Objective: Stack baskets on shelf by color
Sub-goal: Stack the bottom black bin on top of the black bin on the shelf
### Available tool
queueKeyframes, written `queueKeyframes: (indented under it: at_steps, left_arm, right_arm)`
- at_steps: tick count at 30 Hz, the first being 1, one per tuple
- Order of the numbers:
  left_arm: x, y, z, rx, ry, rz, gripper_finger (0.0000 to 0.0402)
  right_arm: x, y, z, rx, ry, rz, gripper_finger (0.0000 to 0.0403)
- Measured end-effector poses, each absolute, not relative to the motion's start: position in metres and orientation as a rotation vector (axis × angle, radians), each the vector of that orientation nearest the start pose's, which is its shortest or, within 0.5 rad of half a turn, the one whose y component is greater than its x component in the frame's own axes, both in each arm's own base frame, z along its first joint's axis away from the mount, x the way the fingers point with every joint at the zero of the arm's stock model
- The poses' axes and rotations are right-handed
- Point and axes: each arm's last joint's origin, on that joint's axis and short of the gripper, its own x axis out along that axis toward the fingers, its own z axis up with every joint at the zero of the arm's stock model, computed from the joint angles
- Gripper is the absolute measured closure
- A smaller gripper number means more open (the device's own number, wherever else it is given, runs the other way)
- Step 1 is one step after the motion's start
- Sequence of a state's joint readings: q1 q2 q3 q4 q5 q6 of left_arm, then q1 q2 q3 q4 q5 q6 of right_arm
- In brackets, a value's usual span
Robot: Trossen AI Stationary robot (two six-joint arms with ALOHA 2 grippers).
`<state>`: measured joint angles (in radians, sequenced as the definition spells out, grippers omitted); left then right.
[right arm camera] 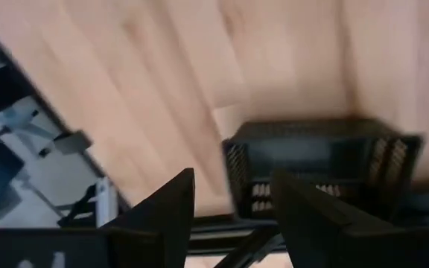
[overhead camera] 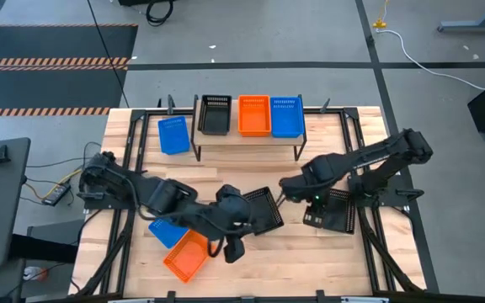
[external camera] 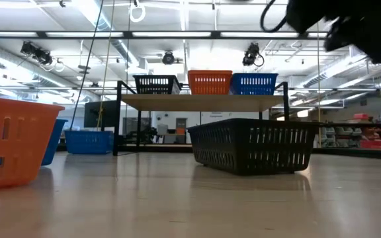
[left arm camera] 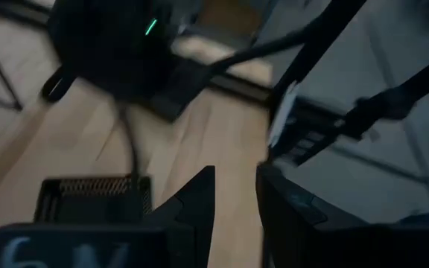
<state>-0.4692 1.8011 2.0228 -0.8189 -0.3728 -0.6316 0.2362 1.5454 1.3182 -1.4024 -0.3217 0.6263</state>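
Note:
On the shelf stand a black basket, an orange basket and a blue basket, also seen in the low view as black, orange and blue. A blue basket rests on the table left of the shelf. Another black basket sits mid-table. My right gripper hovers open just right of it, with the black basket at the right ahead of its fingers. My left gripper is open near the basket's near-left side, touching nothing.
A blue basket and an orange basket lie at the near left, close under my left arm. More black basket sits on the table at the right, under my right arm. Black frame rails run along both table sides.

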Motion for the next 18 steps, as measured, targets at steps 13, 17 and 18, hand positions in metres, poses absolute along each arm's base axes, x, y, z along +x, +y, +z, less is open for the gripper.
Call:
queueKeyframes:
  at_steps: [13,17,18]
  left_arm:
    - [0.407,-0.157,0.34,-0.371,0.823,0.087,0.0296]
    - [0.42,-0.151,0.324,-0.383,0.859,0.083,0.0296]
    - [0.423,-0.149,0.318,-0.38,0.873,0.082,0.0296]
  right_arm:
    - [0.187,0.157,0.308,0.759,1.708,-0.193,0.0221]
    - [0.158,0.184,0.318,0.862,1.657,-0.241,0.0221]
    - [0.152,0.19,0.319,0.879,1.638,-0.257,0.0221]
